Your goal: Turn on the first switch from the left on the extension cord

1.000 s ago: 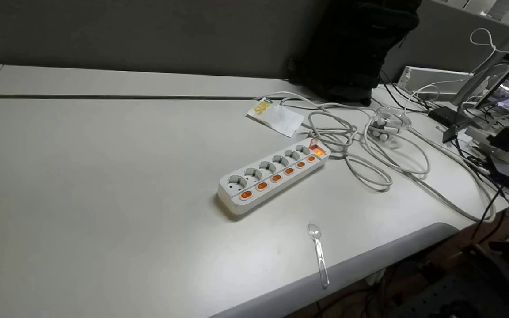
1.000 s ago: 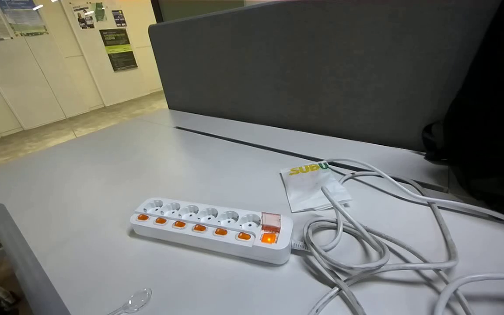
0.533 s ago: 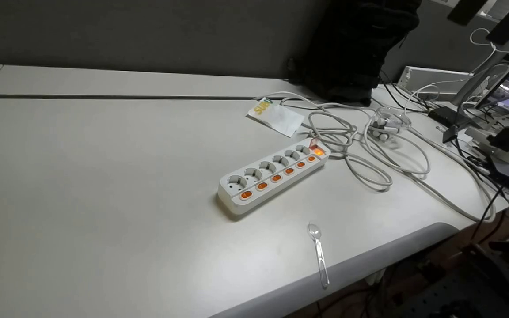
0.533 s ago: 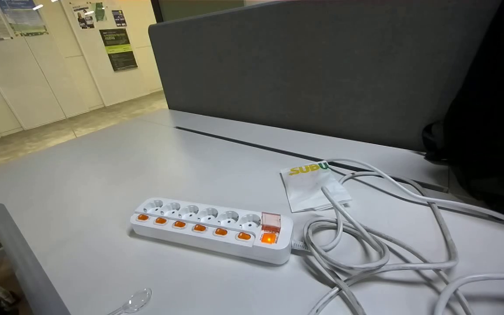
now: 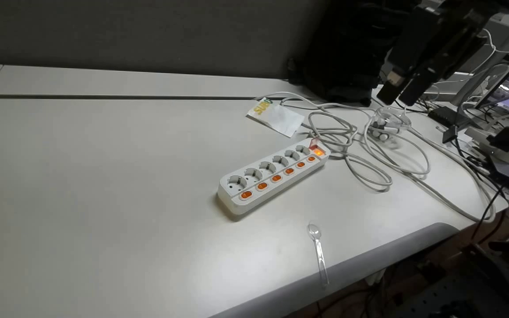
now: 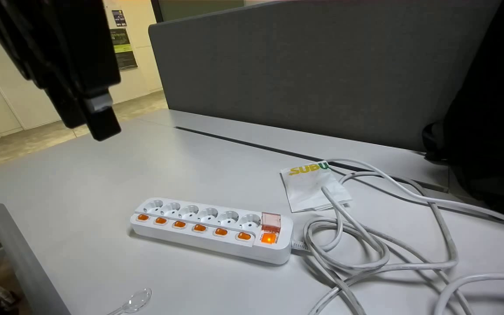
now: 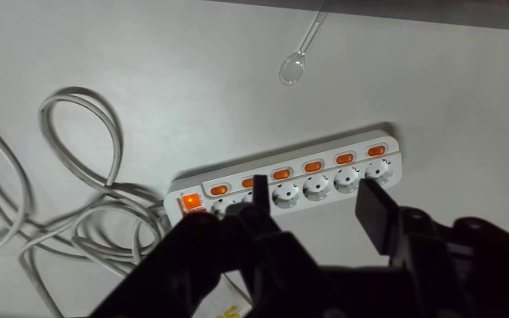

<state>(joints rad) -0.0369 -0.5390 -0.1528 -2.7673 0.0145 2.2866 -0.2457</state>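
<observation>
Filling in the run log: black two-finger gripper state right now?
Black two-finger gripper: open, holding nothing, clear of the long white extension cord with orange switches.

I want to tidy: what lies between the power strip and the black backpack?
Pale cable loops and a white lettered paper lie between the power strip and the backpack, as both exterior views show.

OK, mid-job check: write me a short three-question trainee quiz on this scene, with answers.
1. How many small orange switches are on the extension cord, not counting the larger lit one?
2. True or false: the gripper has its jaws shut together.
3. Fill in: a clear ____ reaches onto the grey desk edge.

Key:
1. Six
2. False; the gripper's jaws stand apart in the wrist view
3. spoon
</observation>
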